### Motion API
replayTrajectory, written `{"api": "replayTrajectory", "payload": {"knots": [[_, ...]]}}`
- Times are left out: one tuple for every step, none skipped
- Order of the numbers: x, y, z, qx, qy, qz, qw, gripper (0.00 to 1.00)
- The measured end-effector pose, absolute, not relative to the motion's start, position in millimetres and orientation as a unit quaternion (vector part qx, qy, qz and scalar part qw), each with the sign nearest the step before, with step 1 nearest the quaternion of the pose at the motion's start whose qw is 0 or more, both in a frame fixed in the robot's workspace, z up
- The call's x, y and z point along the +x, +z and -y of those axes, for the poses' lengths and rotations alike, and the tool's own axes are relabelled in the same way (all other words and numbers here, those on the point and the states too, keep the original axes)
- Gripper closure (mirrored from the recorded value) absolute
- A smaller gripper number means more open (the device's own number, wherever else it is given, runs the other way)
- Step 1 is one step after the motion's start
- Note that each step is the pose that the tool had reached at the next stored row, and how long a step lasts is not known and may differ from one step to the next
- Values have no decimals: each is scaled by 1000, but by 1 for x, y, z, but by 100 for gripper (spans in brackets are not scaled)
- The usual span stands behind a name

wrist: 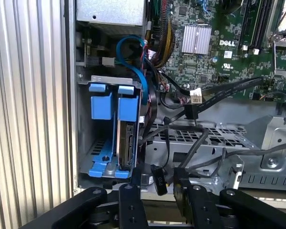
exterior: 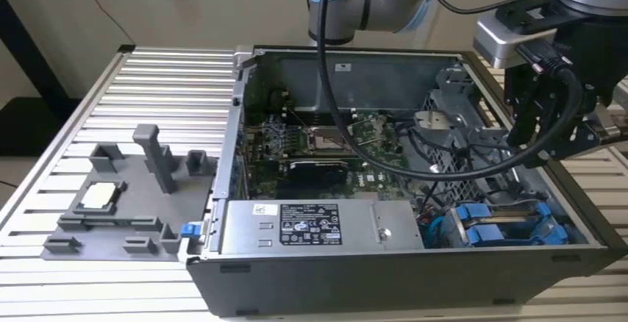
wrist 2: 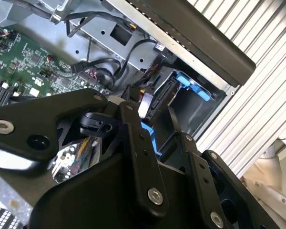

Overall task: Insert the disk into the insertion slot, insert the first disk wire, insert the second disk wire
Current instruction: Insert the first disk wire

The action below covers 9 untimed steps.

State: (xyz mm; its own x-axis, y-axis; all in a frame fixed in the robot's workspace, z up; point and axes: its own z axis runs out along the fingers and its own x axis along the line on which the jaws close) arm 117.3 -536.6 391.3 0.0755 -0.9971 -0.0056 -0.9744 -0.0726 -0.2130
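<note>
1. At the exterior view's lower right, one blue-framed drive stands beside an empty blue bay in the grey perforated cage (exterior: 459, 156).
2. In the first wrist view the disk (wrist: 126, 149), seemingly the one beside the cables, sits in the insertion slot (wrist: 109, 78); its label is hidden.
3. The gripper (wrist: 158, 171) is released: two black fingers (wrist: 135, 180) spread apart, with one black connector (wrist: 158, 182) between them.

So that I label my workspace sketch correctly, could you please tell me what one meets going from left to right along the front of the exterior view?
grey fixture tray → silver power-supply box → blue-framed drive bays
</note>
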Motion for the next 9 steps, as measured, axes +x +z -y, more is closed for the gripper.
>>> {"api": "replayTrajectory", "payload": {"knots": [[117,391,537,-729,-71,-676,80,62],[117,391,537,-729,-71,-676,80,68],[117,391,537,-729,-71,-676,80,68],[117,391,537,-729,-71,-676,80,74],[117,391,537,-729,-71,-676,80,80],[117,391,537,-729,-71,-676,80,81],[117,391,537,-729,-71,-676,80,81],[117,391,537,-729,-71,-676,80,81],[117,391,537,-729,-71,-676,80,81]]}}
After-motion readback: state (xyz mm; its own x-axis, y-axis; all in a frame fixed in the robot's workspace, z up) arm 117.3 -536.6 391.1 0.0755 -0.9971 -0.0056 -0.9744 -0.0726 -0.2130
